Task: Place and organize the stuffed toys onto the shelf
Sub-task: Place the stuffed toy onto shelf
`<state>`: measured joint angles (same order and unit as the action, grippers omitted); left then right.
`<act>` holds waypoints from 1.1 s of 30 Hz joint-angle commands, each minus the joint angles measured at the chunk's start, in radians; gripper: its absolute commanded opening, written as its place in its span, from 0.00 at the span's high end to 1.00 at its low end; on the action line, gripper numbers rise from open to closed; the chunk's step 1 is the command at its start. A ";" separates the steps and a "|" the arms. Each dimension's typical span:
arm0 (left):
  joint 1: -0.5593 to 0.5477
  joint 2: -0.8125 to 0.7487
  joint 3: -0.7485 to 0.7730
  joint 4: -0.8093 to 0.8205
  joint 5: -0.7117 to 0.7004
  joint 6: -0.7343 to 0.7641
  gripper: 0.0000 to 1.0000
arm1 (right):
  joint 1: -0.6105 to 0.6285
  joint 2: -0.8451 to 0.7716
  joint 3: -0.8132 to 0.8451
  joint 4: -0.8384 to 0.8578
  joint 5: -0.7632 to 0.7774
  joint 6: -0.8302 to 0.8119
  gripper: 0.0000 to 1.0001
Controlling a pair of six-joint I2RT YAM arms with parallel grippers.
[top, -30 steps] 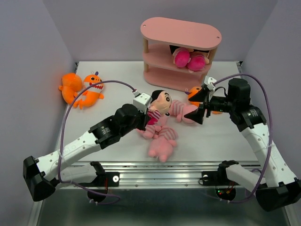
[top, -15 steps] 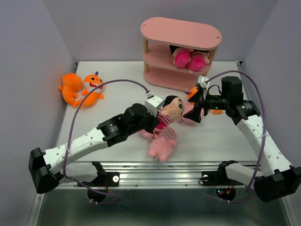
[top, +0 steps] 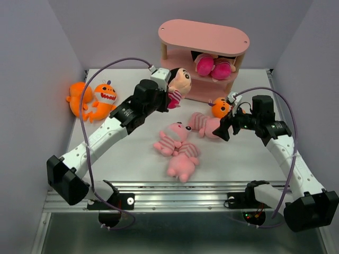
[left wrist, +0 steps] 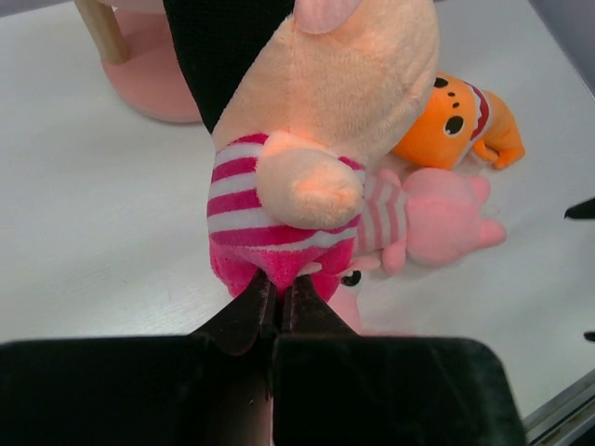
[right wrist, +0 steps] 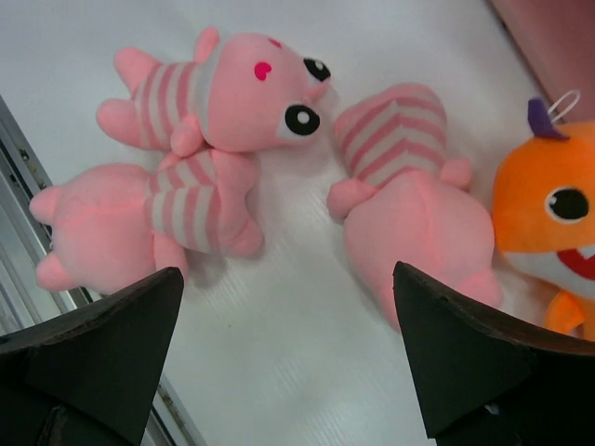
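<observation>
Pinching the magenta-striped body of a black-haired doll (left wrist: 279, 218) between fingers pressed almost together, the left gripper (left wrist: 276, 295) is holding that toy off the table (top: 132, 153). In the top view the doll is hanging just in front of the left end of the pink shelf (top: 204, 36); whether it is touching a tier cannot be told. The right gripper (right wrist: 286, 274) is hovering over the right part of the table with its jaws spread wide and nothing between them. Directly below it, the first pig (right wrist: 409, 200) is lying face down, just beside an orange monster (right wrist: 548, 214) that is resting in front of the shelf's right end. To the left, the second pig (right wrist: 223, 93) is lying with its face showing and is overlapping the third pig (right wrist: 149, 223), which is nearer the table's front edge. Well apart, at the table's left edge, two more orange monsters (top: 92, 99) are lying against each other. Two magenta plush toys (top: 213, 66) are sitting side by side on the shelf's middle tier, toward its right end.
</observation>
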<state>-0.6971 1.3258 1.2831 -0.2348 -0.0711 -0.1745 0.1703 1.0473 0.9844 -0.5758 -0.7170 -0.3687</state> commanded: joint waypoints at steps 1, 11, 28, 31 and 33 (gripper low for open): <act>0.033 0.093 0.146 0.008 -0.004 -0.011 1.00 | -0.052 -0.033 -0.077 0.051 -0.059 -0.009 0.00; 0.111 0.358 0.452 -0.093 -0.045 -0.014 1.00 | -0.097 -0.109 -0.167 0.085 -0.147 0.001 0.00; 0.130 0.576 0.729 -0.117 -0.190 0.012 1.00 | -0.097 -0.142 -0.174 0.083 -0.165 0.002 0.00; 0.131 0.604 0.756 -0.101 -0.202 0.024 1.00 | -0.097 -0.142 -0.176 0.085 -0.164 0.002 0.00; 0.131 0.616 0.774 -0.092 -0.214 0.029 1.00 | -0.097 -0.142 -0.176 0.085 -0.162 0.002 0.00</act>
<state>-0.5720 1.9308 1.9812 -0.3847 -0.2367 -0.1757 0.0788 0.9226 0.8162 -0.5377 -0.8585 -0.3664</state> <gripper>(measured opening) 0.052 0.998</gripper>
